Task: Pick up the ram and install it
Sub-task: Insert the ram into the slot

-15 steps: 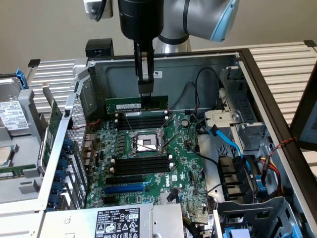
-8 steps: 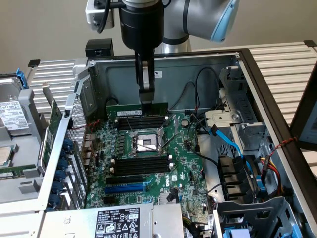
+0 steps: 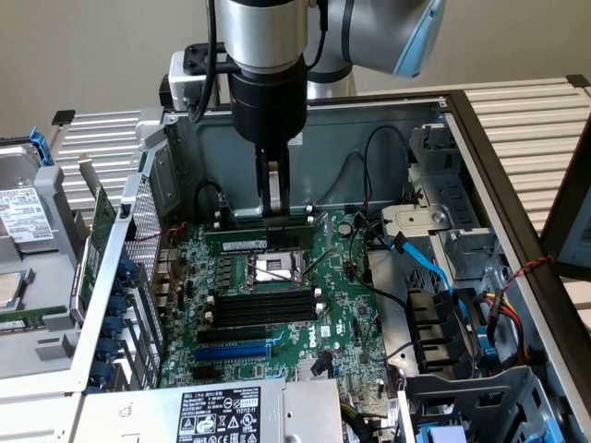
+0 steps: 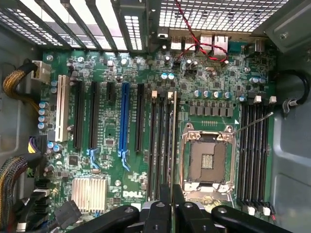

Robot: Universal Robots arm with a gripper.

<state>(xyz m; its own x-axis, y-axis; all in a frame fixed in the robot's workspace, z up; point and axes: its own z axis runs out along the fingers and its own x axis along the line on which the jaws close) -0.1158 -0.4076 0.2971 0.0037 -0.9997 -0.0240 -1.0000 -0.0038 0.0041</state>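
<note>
The ram (image 3: 261,242) is a thin green stick, held level just over the motherboard (image 3: 342,314), beside the open CPU socket (image 3: 275,269). The gripper (image 3: 274,218) comes from above and is clenched on the ram near its middle. In the wrist view the ram's edge runs along the black slots (image 4: 160,145). I cannot tell if it touches one.
</note>
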